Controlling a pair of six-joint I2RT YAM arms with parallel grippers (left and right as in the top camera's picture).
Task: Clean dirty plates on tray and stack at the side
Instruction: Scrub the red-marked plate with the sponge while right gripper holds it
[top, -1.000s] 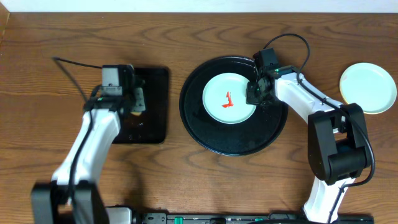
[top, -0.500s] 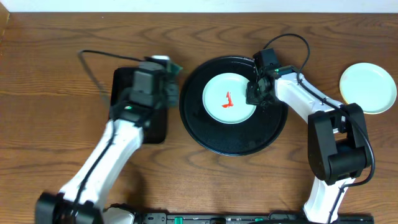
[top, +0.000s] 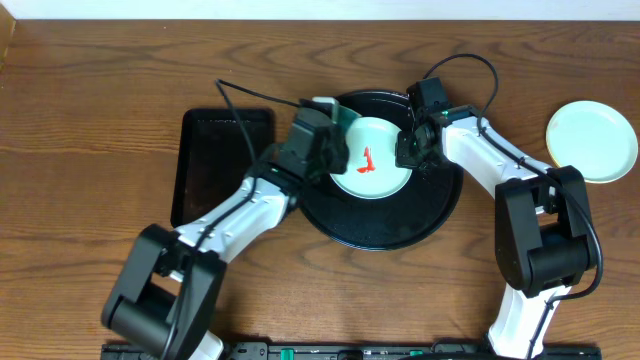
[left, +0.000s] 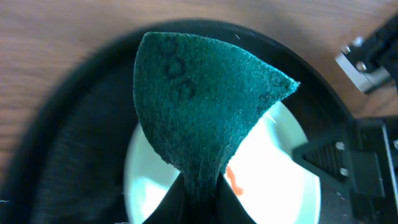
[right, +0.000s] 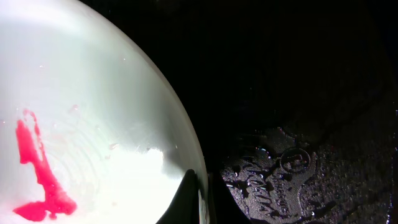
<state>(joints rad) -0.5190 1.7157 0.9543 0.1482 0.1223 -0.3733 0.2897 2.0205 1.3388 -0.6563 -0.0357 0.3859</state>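
A pale mint-white plate (top: 372, 160) with a red sauce smear (top: 366, 161) lies on the large round black tray (top: 376, 222). My right gripper (top: 406, 152) is shut on the plate's right rim; the rim (right: 189, 149) and smear (right: 38, 168) show in the right wrist view, my fingertips (right: 198, 199) pinching it. My left gripper (top: 330, 152) is shut on a dark green scouring pad (left: 199, 106) and holds it over the plate's left part (left: 155, 180). Two more plates are stacked at the far right, a mint-white one (top: 590, 138) on a pale yellow one (top: 605, 178).
A smaller rectangular black tray (top: 222, 165) lies left of the round tray. The left arm's cable (top: 255, 95) arcs over it. The table's back edge runs along the top.
My left arm has swung right from the rectangular tray to the round tray, carrying the green pad over the plate. The right arm and plate have not moved.
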